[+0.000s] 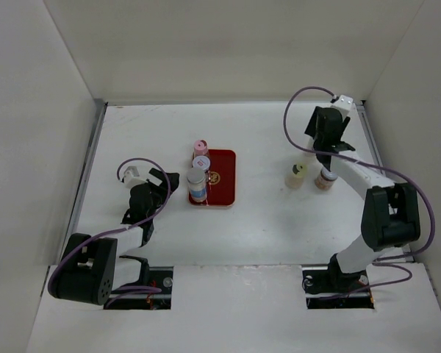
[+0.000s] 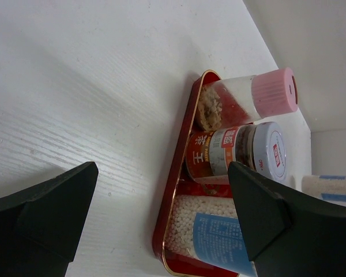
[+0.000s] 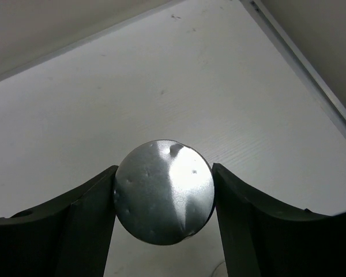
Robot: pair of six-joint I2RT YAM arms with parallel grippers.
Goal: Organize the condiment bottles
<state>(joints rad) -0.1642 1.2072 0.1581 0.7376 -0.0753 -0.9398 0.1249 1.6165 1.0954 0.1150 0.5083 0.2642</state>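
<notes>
Three condiment bottles stand along the left side of the red tray (image 1: 222, 179): a pink-capped one (image 1: 200, 145), a silver-capped one with a red label (image 1: 201, 163) and a blue-labelled one (image 1: 197, 185). My left gripper (image 1: 167, 182) is open just left of the tray, level with the blue-labelled bottle (image 2: 219, 236); its fingers (image 2: 52, 202) hold nothing. On the right stand a yellow-green-capped bottle (image 1: 296, 175) and a pinkish bottle (image 1: 324, 179). My right gripper (image 3: 164, 190) holds another, whitish bottle, with both fingers (image 3: 86, 208) pressed against its round silver cap (image 3: 161, 184).
White walls enclose the table on three sides, and a metal rail (image 3: 311, 69) runs along the right edge near my right arm. The right half of the red tray (image 1: 228, 165) is bare. A further beige bottle with blue bands (image 2: 328, 187) shows beyond the tray.
</notes>
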